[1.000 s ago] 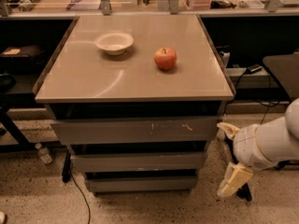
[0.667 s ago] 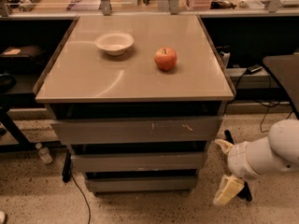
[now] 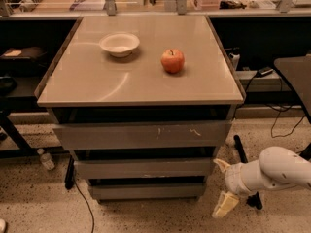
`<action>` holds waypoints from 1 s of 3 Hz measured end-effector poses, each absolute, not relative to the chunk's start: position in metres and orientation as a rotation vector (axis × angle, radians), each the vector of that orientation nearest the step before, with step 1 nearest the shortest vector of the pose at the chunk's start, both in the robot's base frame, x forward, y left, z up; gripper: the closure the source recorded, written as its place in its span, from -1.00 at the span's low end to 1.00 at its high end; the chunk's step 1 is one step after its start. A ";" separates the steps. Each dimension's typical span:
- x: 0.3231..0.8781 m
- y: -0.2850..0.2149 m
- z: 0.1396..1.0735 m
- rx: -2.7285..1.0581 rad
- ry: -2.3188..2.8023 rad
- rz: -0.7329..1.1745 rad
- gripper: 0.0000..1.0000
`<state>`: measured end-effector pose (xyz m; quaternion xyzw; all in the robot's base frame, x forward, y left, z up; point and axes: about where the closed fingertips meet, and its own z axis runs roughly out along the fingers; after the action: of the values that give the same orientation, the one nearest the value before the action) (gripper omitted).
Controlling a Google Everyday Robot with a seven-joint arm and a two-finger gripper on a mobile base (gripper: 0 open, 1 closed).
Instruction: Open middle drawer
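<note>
Showing, in the camera view, one cabinet with a flat top (image 3: 97,81) and three grey drawer fronts stacked beneath it.

Entry 1, middle drawer (image 3: 143,169): is sitting between the wider, scratched top drawer (image 3: 141,136) above and the narrowest bottom drawer (image 3: 148,191) below. It is appearing shut, with a dark gap running along its upper edge.

Handling, as judged: the plain metal front is looking stiff and smooth, with no handle. A flat pinch on the face is therefore likely to slip. The better hold is probably the upper lip at that dark gap, or the right end of the front, pulling straight outward. The weight is likely modest, with the resistance coming mainly from the runners.

Entry 2, gripper (image 3: 221,186): is hanging low, just off the cabinet's lower right corner, level with the two lower drawers and apart from both. Its two cream fingers (image 3: 224,205) are spreading wide and carrying nothing.

Entry 3, bowl (image 3: 119,43): is resting toward the top's back left.

Entry 4, apple (image 3: 172,61): is standing upright right of centre on the top, well apart from the bowl.

Entry 5, bottle (image 3: 46,158): is standing upright on the floor by the cabinet's left side.
</note>
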<state>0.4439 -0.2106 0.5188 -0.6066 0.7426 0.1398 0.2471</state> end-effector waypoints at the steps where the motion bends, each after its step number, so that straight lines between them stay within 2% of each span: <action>1: 0.469 -0.201 0.502 -1.639 1.977 0.397 -1.00; 3: 0.479 -0.188 0.498 -1.644 1.903 0.431 -1.00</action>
<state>0.4791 -0.1881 0.4977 -0.6165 0.7135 0.1616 0.2909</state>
